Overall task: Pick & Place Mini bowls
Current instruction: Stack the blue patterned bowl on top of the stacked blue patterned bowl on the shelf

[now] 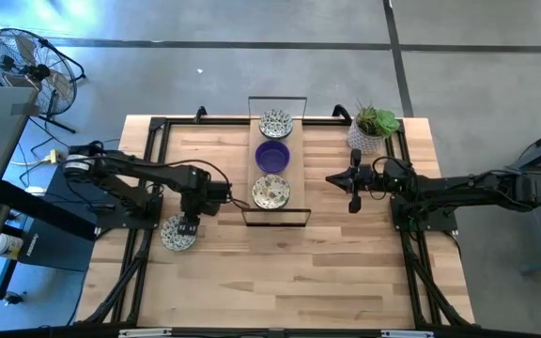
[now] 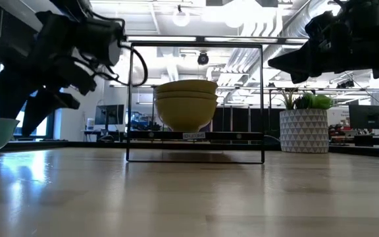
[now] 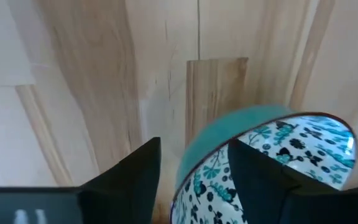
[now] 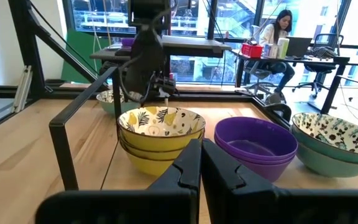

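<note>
left pincer (image 1: pixel 188 225) stands spread astride the rim of a teal, floral-patterned mini bowl (image 1: pixel 176 233) resting on the wooden counter (image 1: pixel 280 272), directly beneath it. right pincer (image 1: pixel 353 178), pressed together, waits beyond the black wire rack (image 1: pixel 278 214); left arm is nearer.
</note>
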`<action>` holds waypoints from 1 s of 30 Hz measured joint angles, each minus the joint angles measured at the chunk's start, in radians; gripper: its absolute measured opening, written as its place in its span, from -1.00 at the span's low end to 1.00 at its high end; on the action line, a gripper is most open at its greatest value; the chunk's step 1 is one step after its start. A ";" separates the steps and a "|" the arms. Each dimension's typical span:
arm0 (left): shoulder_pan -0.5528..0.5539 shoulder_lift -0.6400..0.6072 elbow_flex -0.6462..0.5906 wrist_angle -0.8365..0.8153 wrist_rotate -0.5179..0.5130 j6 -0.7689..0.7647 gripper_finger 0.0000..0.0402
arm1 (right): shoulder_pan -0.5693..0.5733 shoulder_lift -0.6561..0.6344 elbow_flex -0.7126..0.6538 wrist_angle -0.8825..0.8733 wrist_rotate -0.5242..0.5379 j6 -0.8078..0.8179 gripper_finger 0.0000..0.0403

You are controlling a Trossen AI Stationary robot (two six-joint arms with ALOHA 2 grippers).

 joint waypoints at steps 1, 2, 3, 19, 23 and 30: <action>0.000 0.012 0.000 0.001 0.001 0.002 -0.13 | 0.000 0.000 0.000 -0.001 0.000 0.000 -1.00; 0.000 0.021 0.000 0.000 0.004 0.004 -0.20 | 0.000 0.000 0.000 -0.001 0.000 -0.001 -1.00; 0.000 0.025 0.000 -0.001 0.009 0.008 -0.27 | 0.000 0.000 0.000 -0.001 0.000 -0.001 -1.00; 0.153 -0.124 -0.001 0.008 0.002 -0.149 -0.97 | 0.000 0.000 0.000 -0.008 0.001 -0.002 -1.00; 0.270 -0.176 -0.001 0.102 -0.046 -0.248 -0.95 | 0.000 0.000 0.000 -0.011 0.001 -0.002 -1.00; 0.544 -0.191 -0.001 0.321 -0.098 -0.330 -0.97 | 0.000 0.002 0.000 -0.015 0.001 -0.007 -1.00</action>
